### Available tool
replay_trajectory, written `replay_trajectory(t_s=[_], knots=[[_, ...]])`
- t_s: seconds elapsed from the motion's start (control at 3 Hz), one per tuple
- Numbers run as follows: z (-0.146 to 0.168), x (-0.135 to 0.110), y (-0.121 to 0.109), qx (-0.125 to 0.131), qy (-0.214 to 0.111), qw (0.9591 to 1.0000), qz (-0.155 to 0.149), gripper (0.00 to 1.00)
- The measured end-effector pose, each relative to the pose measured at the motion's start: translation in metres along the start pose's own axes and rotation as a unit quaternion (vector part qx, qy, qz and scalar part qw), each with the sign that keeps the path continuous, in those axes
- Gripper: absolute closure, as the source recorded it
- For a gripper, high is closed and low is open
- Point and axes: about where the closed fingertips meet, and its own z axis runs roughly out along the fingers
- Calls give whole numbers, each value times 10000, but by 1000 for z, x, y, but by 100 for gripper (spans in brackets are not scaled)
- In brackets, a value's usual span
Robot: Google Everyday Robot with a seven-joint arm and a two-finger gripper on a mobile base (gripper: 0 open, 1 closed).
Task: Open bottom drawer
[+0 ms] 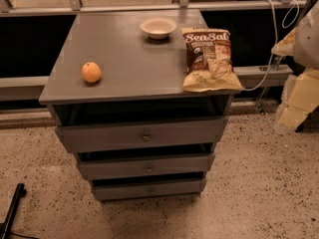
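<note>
A grey cabinet (124, 49) has three drawers stacked in its front. The bottom drawer (124, 190) is the lowest and narrowest-looking front, with a small round knob (151, 190) at its centre and a dark gap above it. The middle drawer (119, 168) and the top drawer (109, 137) sit above it. My gripper (295, 103) is part of the pale arm at the right edge of the camera view, well to the right of the cabinet, above the bottom drawer's height and touching nothing.
On the cabinet top lie an orange (91, 72), a white bowl (158, 27) and a bag of chips (209, 59) that overhangs the front right corner. A black pole (12, 208) stands on the speckled floor at the lower left. A railing and cables run behind.
</note>
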Motion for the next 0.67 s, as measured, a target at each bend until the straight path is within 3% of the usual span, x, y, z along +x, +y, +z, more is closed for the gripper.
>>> replay_trajectory(t_s=[0.67], knots=[[13,0,1,115,-202,9997,-98,0]])
